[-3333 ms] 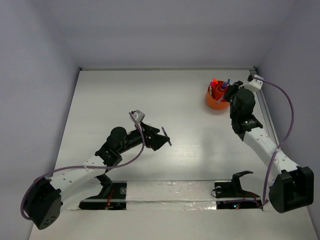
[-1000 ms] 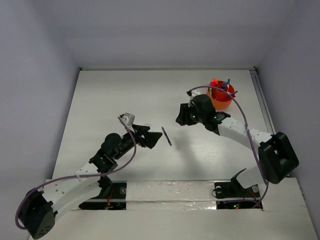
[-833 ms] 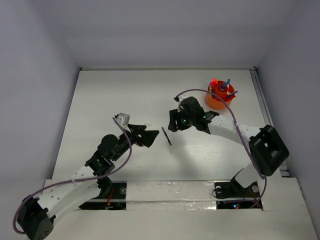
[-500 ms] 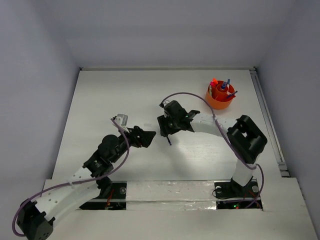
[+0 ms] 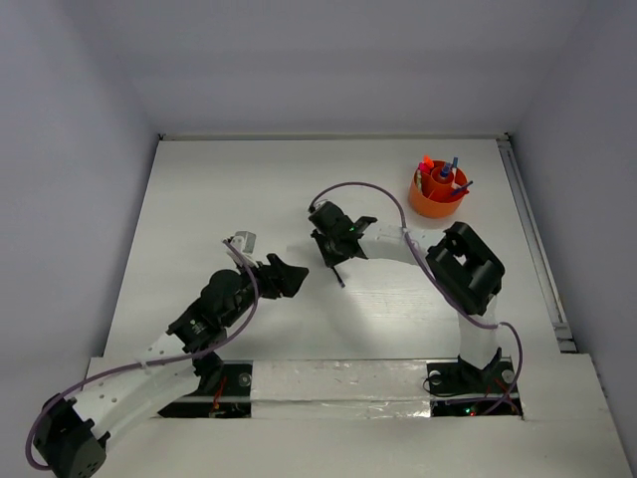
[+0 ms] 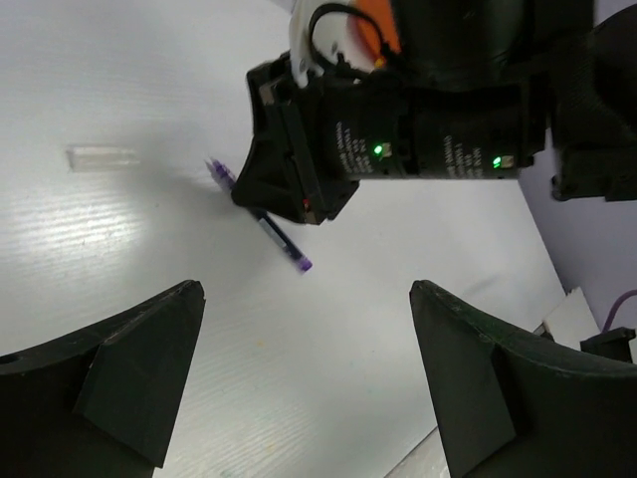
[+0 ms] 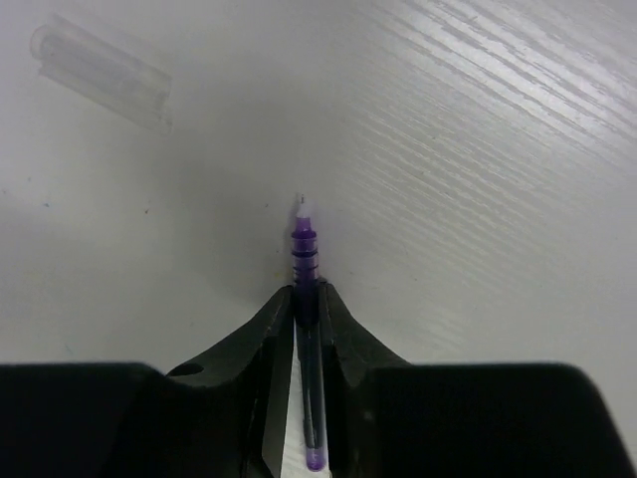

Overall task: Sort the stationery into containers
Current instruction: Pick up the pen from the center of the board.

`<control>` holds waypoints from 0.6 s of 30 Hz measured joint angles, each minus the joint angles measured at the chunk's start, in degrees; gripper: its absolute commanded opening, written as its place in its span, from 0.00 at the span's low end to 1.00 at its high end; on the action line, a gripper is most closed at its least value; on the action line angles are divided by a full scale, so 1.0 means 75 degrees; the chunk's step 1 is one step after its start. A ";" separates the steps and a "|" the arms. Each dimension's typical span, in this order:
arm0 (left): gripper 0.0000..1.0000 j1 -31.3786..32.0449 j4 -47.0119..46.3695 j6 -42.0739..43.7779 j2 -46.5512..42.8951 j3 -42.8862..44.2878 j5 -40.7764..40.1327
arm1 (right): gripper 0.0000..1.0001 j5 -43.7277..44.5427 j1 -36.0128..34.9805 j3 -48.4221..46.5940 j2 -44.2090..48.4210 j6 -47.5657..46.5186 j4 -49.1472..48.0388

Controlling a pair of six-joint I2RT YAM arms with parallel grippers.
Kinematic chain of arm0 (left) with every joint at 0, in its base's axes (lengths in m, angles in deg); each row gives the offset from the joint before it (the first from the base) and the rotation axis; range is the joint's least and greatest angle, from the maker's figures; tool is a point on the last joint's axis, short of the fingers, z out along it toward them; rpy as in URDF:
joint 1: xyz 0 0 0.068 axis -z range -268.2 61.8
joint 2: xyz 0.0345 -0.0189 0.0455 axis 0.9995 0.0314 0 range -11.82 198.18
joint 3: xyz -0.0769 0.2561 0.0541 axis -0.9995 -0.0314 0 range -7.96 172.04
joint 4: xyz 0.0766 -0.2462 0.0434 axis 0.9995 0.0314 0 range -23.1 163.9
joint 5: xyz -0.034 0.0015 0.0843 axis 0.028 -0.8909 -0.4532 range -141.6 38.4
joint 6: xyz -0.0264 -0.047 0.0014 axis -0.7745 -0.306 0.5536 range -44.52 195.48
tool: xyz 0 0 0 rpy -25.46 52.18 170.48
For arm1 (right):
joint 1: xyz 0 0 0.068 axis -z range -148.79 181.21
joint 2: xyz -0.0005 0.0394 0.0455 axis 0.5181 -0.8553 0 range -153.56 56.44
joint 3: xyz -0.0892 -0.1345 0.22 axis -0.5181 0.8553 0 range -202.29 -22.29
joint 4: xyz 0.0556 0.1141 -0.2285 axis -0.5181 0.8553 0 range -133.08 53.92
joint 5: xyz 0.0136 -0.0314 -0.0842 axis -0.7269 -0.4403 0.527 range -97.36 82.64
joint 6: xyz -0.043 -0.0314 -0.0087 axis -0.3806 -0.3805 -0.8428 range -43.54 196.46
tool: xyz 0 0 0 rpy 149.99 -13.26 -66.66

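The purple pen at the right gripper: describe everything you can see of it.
The purple pen is slim and plastic-looking, with a dark barrel, a ribbed purple collar, a pale tip and a purple rear end. It appears to lie flat on the white table, pinched along the barrel between the fingers of the right gripper, with its tip pointing away from the wrist camera. Nothing else touches it; a clear cap lies apart.

The white surface (image 5: 219,199) carries a dark purple pen (image 6: 284,244) mid-table, a clear cap (image 6: 100,157) near it, and an orange cup (image 5: 426,206) far right.
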 measured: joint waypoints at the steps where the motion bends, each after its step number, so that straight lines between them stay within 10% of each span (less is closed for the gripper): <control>1: 0.82 0.0000 0.0012 -0.0017 0.0064 -0.0041 0.0003 | 0.08 0.0047 -0.0003 -0.0041 -0.0029 -0.0006 0.0017; 18: 0.70 0.0035 -0.1268 -0.0079 0.2165 -0.0198 0.0848 | 0.00 0.0157 -0.0003 0.1218 0.1746 0.0472 -0.1134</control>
